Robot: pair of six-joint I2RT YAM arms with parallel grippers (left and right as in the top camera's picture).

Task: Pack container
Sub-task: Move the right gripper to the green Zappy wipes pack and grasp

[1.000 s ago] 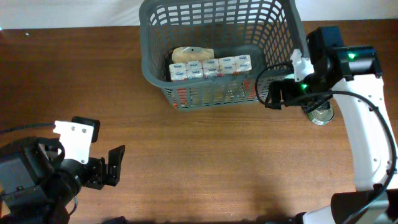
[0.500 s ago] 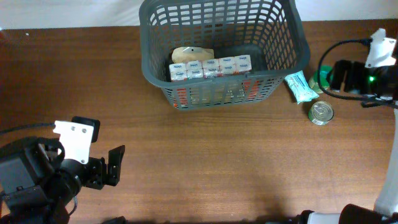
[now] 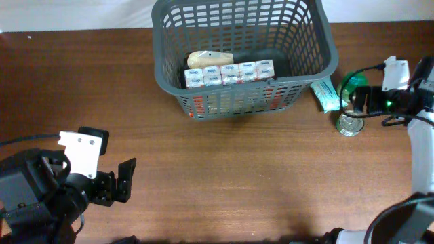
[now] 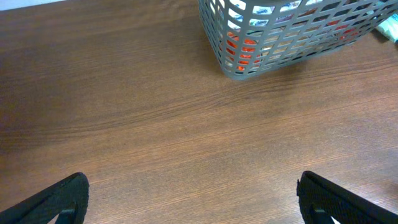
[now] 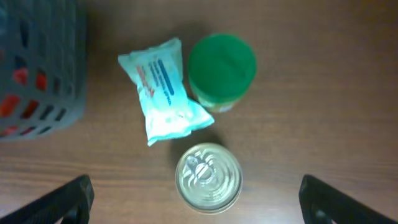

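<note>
The container, a dark grey lattice basket, stands at the table's far middle; its corner shows in the left wrist view and the right wrist view. Inside lie a row of white cartons and a beige pack. To its right sit a pale teal packet, a green-lidded jar and a silver tin can. My right gripper hovers open above the can, fingers wide on either side. At the near left my left gripper is open over bare wood.
The wooden table stretches between the two arms. The teal packet lies close against the basket's right wall. The can stands nearest the table's front edge, under my right arm.
My right arm swung from the basket's right corner out to the right, then came back a little over the can. The left arm has not moved.
</note>
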